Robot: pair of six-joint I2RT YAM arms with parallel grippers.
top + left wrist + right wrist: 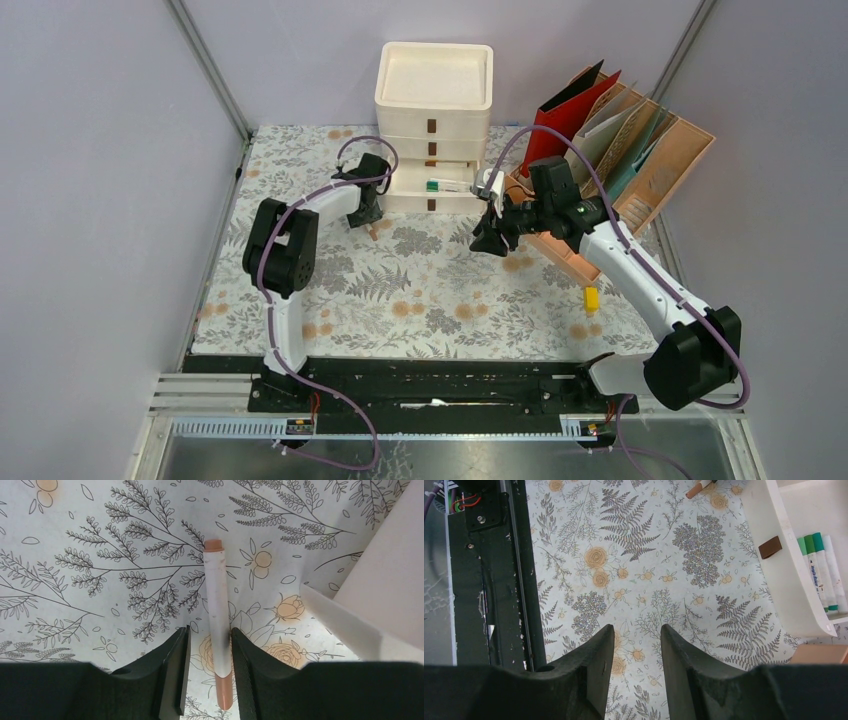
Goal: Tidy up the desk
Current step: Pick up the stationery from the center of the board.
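The desk [420, 300] spreads beneath the white drawer unit [434, 125]. Before the unit's right corner, the right gripper [634, 630] hangs parted and empty. At its left corner, the left gripper [210, 632] straddles an orange-capped white marker [217, 605], not clamped.

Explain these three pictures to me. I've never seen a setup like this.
These are two robot arms, the left arm and the right arm, bolted at the near edge of a desk with a flowered cloth. The wide picture looks down from above and behind them. The other two come from wrist cameras; the dark prongs are each arm's own fingers. At the far side are a white drawer unit and a file rack with folders. The left gripper straddles a white marker lying on the cloth, with a gap on one side, so not gripped. The right gripper is open and holds nothing.
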